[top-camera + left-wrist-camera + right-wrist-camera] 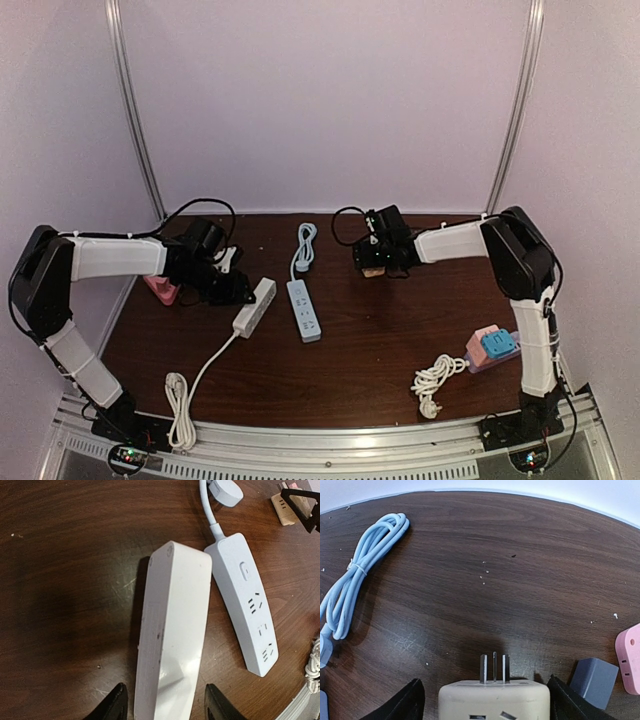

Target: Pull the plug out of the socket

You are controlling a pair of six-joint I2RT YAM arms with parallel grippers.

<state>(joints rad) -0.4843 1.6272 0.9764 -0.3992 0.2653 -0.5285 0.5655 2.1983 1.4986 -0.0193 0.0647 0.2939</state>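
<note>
Right jaws spread wide around the beige block plug with metal prongs point(494, 700), with a clear gap on one side and nothing pinched. The plug's prongs are bare, over the dark wooden worktop point(520, 580). Left jaws stand partly apart on either side of the white power strip lying on its edge point(172, 630), with slim gaps showing. That makes two strips: the flat white power strip point(247, 610) lies just beside it. One grey cube point(594, 682) and one pink block point(630, 657) sit near the plug. One light-blue coiled cable point(355, 575) lies well apart.
</note>
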